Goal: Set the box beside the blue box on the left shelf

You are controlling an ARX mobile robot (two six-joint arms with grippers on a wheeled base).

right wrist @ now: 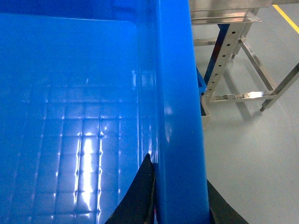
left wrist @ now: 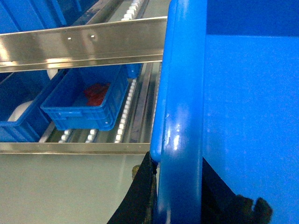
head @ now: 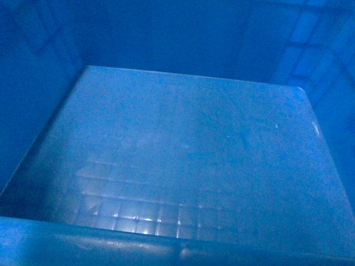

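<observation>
The box fills the head view from close up, showing only its grid-embossed floor (head: 183,149) and inner walls. Neither gripper shows there. In the left wrist view my left gripper (left wrist: 177,161) is shut on the box's thick rim (left wrist: 180,93), one black finger (left wrist: 142,196) outside the wall and one inside. My right gripper (right wrist: 178,170) is shut on the opposite rim (right wrist: 175,93) in the same way. Beyond the left rim, a smaller blue box (left wrist: 86,100) holding something red (left wrist: 96,91) sits on the shelf's roller track (left wrist: 126,107).
A steel shelf rail (left wrist: 79,44) crosses above the small blue box, and another rail (left wrist: 70,148) runs along the shelf's front edge. A second blue box (left wrist: 18,107) stands further left. Grey floor (left wrist: 60,186) lies below. Steel rack legs (right wrist: 229,51) stand right of the box.
</observation>
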